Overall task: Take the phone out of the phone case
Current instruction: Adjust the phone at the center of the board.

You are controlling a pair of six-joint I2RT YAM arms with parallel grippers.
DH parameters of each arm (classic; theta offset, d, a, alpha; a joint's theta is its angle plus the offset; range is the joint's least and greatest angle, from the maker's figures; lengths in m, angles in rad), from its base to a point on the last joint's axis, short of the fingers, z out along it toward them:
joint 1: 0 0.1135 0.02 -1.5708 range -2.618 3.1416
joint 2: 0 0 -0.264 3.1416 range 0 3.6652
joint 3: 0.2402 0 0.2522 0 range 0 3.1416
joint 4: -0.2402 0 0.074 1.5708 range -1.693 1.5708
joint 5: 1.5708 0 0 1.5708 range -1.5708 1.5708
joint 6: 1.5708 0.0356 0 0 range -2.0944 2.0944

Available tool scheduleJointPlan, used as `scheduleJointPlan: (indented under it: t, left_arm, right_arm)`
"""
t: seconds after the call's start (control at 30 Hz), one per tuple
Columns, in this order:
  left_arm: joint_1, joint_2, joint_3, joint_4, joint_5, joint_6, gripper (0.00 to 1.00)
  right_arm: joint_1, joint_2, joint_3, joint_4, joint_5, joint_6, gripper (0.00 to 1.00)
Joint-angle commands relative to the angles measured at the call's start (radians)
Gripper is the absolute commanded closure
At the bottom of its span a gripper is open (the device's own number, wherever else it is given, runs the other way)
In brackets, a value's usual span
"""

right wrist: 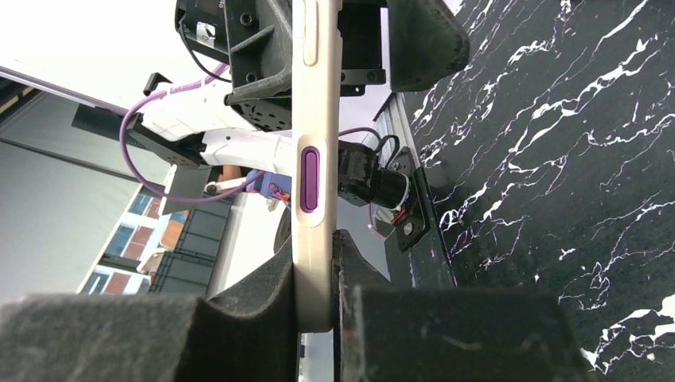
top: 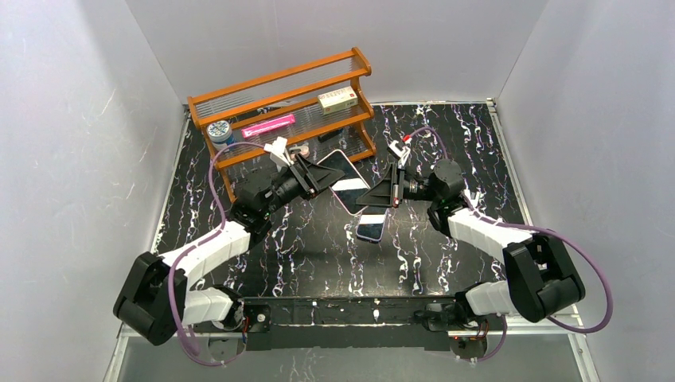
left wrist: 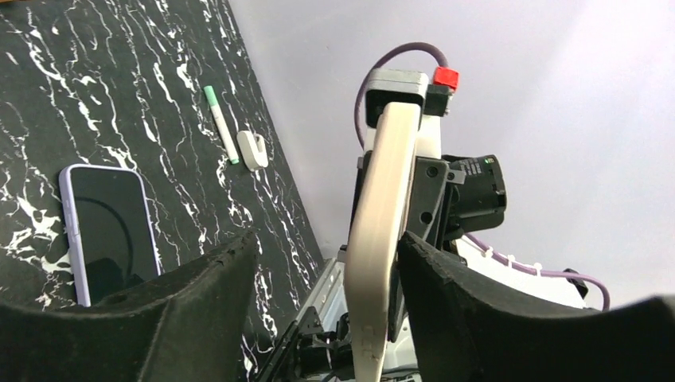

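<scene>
A beige phone case (top: 344, 179) with a dark face is held flat above the middle of the table, between both arms. My right gripper (top: 382, 191) is shut on its near end; the right wrist view shows the case's side (right wrist: 314, 159), with a purple button, pinched between my right gripper's (right wrist: 314, 259) pads. My left gripper (top: 322, 177) is open around the other end. In the left wrist view the case (left wrist: 382, 231) rests against the right finger of my left gripper (left wrist: 326, 247), well apart from the left finger. A lavender phone (top: 372, 227) lies screen-up on the table (left wrist: 107, 231).
A wooden shelf (top: 282, 95) stands at the back left with a small box (top: 337, 99), a pink item (top: 268, 126) and a round tin (top: 219, 130). A green-capped marker (left wrist: 220, 123) and a white clip (left wrist: 253, 150) lie near the right wall.
</scene>
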Motion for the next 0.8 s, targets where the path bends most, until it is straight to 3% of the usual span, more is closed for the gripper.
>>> scheduleJointPlan:
  t: [0.0,0.07,0.13,0.2,0.23,0.33,0.43,0.57,0.77]
  left_arm:
    - [0.008,0.036,0.036,0.111,0.063,-0.030,0.44]
    - [0.008,0.054,0.045,0.138,0.076,-0.047,0.57]
    - [0.008,0.060,0.050,0.155,0.072,-0.057,0.82]
    - [0.009,0.055,0.048,0.155,0.052,-0.066,1.00]
    - [0.009,0.052,0.045,0.155,0.035,-0.073,1.00]
    - [0.009,0.038,0.023,0.155,-0.026,-0.117,1.00]
    - [0.009,0.008,-0.007,0.156,-0.117,-0.174,1.00]
    - [0.009,-0.030,-0.027,0.156,-0.206,-0.233,1.00]
    - [0.008,-0.041,-0.016,0.159,-0.256,-0.304,1.00]
  right_arm:
    - [0.001,0.011,0.069,0.127,-0.052,0.027,0.99]
    - [0.001,0.023,0.077,0.127,-0.064,0.026,0.99]
    - [0.001,0.029,0.080,0.124,-0.067,0.021,0.99]
    - [0.002,0.027,0.076,0.115,-0.053,0.014,0.99]
    - [0.001,0.024,0.074,0.101,-0.038,0.003,0.96]
    - [0.001,-0.005,0.066,0.023,0.013,-0.051,0.74]
    - [0.004,-0.053,0.033,-0.012,0.084,-0.084,0.38]
    - [0.017,-0.121,-0.013,-0.037,0.191,-0.105,0.04]
    - [0.056,-0.142,-0.034,-0.075,0.279,-0.130,0.02]
